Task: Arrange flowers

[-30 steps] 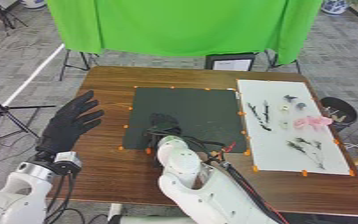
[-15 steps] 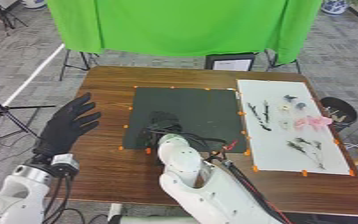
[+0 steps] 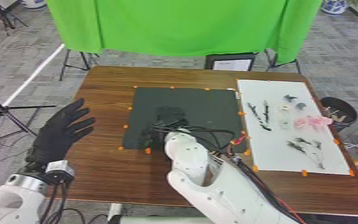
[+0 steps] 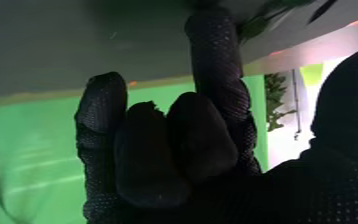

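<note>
Two white arms came in at my near edge, the left arm [image 3: 20,192] and the right arm [image 3: 198,162], over the brown table [image 3: 104,185]. Left hand [image 3: 58,134]: open, palm and fingers spread, over the table's left side, just beside the dark mat [image 3: 213,107]. Right hand [image 3: 169,119]: low over the mat's near part, with black cables [image 3: 218,132] at its wrist. In my wrist view its fingers [image 4: 218,55] were mostly curled in, one reaching up, so nearly closed. Green leaves [image 4: 254,26] sat right by one fingertip; I couldn't tell if they touched.

Orange tape [image 3: 149,150] marked the mat's border. Right of it lay the white sheet [image 3: 269,90] with the task's stuff: nearest, a leafy sprig [image 3: 310,152], lying flat; then a pink flower [image 3: 313,123] by the sheet's right edge; dark twigs [image 3: 264,116] on the left side; small pale pieces [image 3: 285,108] between; grey-blue pieces [image 3: 290,98] farther up. Black bin [image 3: 339,108] stood just off the table's right edge.

Past the far edge I had a dark-framed panel [image 3: 230,64], then the hanging green cloth [image 3: 175,25], and a blue-and-white vase [image 3: 335,6] far right on the grey floor [image 3: 340,37].
</note>
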Robot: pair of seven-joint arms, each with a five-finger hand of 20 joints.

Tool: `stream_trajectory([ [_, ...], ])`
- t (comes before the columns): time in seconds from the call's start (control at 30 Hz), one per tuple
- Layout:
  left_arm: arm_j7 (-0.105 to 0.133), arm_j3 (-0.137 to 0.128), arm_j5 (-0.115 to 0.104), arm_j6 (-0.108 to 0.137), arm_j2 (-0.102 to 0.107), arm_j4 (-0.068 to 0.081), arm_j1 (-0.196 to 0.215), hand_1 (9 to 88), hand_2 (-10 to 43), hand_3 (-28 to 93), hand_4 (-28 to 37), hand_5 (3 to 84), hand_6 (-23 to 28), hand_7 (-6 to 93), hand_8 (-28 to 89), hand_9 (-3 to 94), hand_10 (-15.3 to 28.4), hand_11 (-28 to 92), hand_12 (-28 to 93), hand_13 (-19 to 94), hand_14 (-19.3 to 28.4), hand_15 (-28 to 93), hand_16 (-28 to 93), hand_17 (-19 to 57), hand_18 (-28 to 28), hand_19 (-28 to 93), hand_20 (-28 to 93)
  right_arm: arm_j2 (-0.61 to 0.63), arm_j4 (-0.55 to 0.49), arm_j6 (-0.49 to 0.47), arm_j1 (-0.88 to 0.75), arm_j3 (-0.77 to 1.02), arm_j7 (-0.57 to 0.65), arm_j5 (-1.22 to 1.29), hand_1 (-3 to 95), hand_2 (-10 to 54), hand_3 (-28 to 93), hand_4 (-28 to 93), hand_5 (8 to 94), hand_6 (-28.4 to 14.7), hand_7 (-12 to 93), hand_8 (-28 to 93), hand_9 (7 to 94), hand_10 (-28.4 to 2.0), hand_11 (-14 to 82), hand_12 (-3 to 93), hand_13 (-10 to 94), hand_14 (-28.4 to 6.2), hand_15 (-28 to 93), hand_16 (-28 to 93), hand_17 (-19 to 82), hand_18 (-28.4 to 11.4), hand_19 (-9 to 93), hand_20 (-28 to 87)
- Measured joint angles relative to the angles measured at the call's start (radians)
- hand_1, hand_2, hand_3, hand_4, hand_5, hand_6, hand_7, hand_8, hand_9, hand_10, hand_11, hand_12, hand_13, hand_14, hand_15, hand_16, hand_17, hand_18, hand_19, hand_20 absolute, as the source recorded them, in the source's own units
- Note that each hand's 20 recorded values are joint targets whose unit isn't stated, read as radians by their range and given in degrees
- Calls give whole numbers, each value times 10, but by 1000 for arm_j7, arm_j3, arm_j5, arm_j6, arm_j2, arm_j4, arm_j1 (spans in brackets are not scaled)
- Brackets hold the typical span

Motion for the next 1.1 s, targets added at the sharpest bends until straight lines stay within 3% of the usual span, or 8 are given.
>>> stream_trajectory([
  [0.13,-2,-9,1,1,-15,-6,18,241,-37,710,-283,254,35,189,-106,219,114,183,176,180,161,313,1,-97,219,396,99,50,-84,0,-4,41,2,106,105,-38,802,-249,602,-52,260,-90,654,-135,522,383,619,-124,732,327,195,-243,711,358],
  [0.23,-3,-15,1,1,-24,-10,31,241,-38,712,-283,254,35,189,-105,220,115,183,176,180,161,314,1,-97,219,396,99,102,-163,17,-13,98,-8,249,155,-73,841,-249,531,-58,269,-104,582,-143,453,313,571,-120,674,269,165,-249,676,347],
  [0.53,-4,-23,1,1,-37,-11,45,241,-37,711,-283,254,35,189,-105,220,114,183,175,181,162,316,0,-97,219,396,100,326,-337,107,-103,313,-51,455,223,-95,893,-281,379,-58,337,-145,401,-147,387,272,406,-113,612,195,103,-241,620,339],
  [0.63,-4,-24,1,1,-39,-11,47,241,-37,712,-283,255,36,188,-105,220,115,184,176,180,162,316,0,-97,219,396,100,413,-378,102,-163,391,-61,443,201,-95,877,-282,372,-66,310,-136,391,-150,373,273,388,-119,613,179,98,-239,616,342],
  [0.8,-4,-27,1,1,-46,-15,52,242,-36,711,-283,254,36,188,-105,220,115,183,176,180,162,316,0,-97,219,395,99,543,-418,72,-269,498,-32,334,157,-95,846,-283,389,-108,313,-107,389,-170,497,326,404,-126,668,181,111,-236,627,348],
  [1.1,-4,-33,2,3,-55,-20,63,242,-36,711,-283,254,36,188,-105,220,114,184,176,180,161,316,0,-97,218,395,99,681,-435,16,-431,677,108,255,176,-95,737,-283,512,-74,390,-130,498,-164,611,421,496,-147,803,279,165,-233,694,362],
])
